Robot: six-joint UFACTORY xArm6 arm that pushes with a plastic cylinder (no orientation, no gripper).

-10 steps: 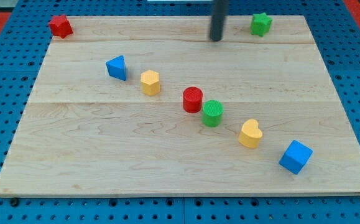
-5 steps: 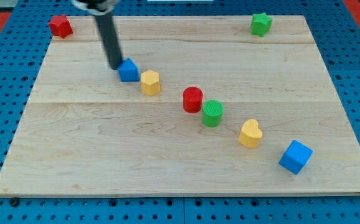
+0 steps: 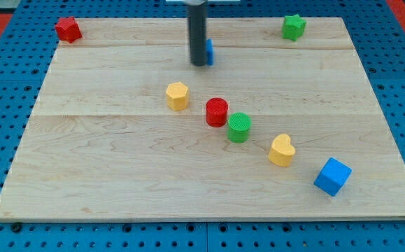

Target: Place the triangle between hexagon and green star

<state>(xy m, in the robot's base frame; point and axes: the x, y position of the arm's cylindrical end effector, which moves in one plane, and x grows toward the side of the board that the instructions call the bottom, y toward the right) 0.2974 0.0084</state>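
In half a second I have swept the blue triangle (image 3: 208, 51) up the tabletop (image 3: 118, 175), past the yellow hexagon (image 3: 178, 95). My tip (image 3: 201, 64), a bare rod end effector with nothing to spread or pinch, touches the triangle's left side; the green star (image 3: 294, 26) lies well to the view's right, so I judge more pushing is needed.

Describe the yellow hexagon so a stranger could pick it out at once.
On the wooden board, a diagonal row of blocks runs from the middle down to the view's bottom right. The yellow hexagon is that row's upper-left end, just left of the red cylinder. Unlike the yellow heart further down, it has flat sides.
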